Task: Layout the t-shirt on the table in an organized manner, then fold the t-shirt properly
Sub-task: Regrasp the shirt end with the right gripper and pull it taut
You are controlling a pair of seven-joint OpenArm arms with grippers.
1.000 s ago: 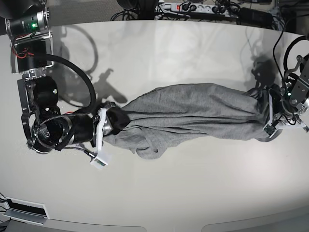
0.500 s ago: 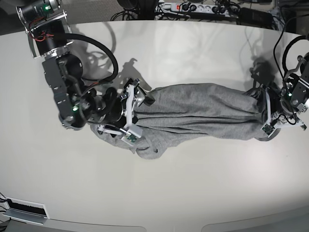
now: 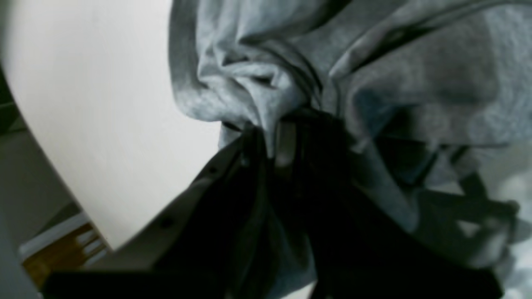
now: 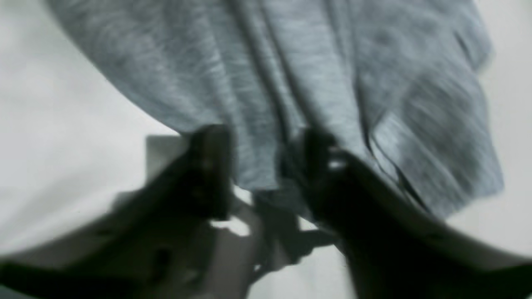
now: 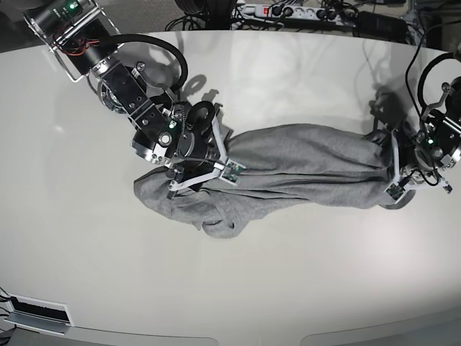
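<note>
In the left wrist view the left gripper (image 3: 286, 137) has its jaws clamped on a bunched fold of the grey t-shirt (image 3: 415, 74), beside the glossy off-white worktop (image 3: 104, 124). In the right wrist view the right gripper (image 4: 266, 166) holds its jaws apart, with blurred shirt pleats lying between them. In the base view the shirt lies as a rumpled rope across the worktop's middle, with cables (image 5: 302, 13) along the far edge.

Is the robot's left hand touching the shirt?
Touching. The left wrist view shows the left hand pinching a bunch of the grey shirt between its fingers.
</note>
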